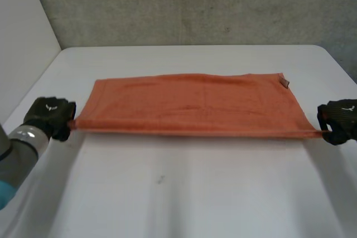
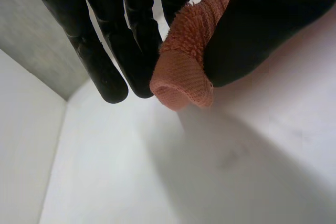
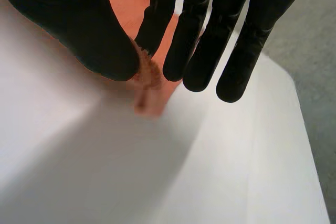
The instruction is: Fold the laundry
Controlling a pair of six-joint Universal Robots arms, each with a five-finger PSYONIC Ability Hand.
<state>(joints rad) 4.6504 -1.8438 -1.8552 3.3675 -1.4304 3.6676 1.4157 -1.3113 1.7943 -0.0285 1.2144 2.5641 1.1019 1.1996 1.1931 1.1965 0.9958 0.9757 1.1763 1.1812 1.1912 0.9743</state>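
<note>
In the head view the orange towel [image 1: 189, 104] lies spread across the middle of the white table [image 1: 167, 193], long side towards me. My left hand [image 1: 51, 116] is at its near left corner and my right hand [image 1: 340, 120] at its near right corner. I hold them wide apart so the near edge runs straight and taut between them, which keeps the cloth flat and free of sag. A small label [image 1: 285, 83] sits at the far right corner, well away from either hand.

In the left wrist view my thumb [image 2: 262, 24] presses the corner against my fingers [image 2: 131, 51]. They are nearly straight rather than curled, so this is a flat pinch and not a fist. The bunched tip of the corner pokes out past the fingertips, clear of the table below. Pinching right at the tip gives me control of the whole edge.

In the right wrist view my thumb and the nearest finger close on the other corner, and the remaining fingers stretch out straight beside it. The cloth tip is blurred here, so I cannot be sure how much of it lies inside the pinch.

With both corners held, I judge the step in hand is carrying this near edge over to fold the towel. An uneven pull could slip the right corner free.
</note>
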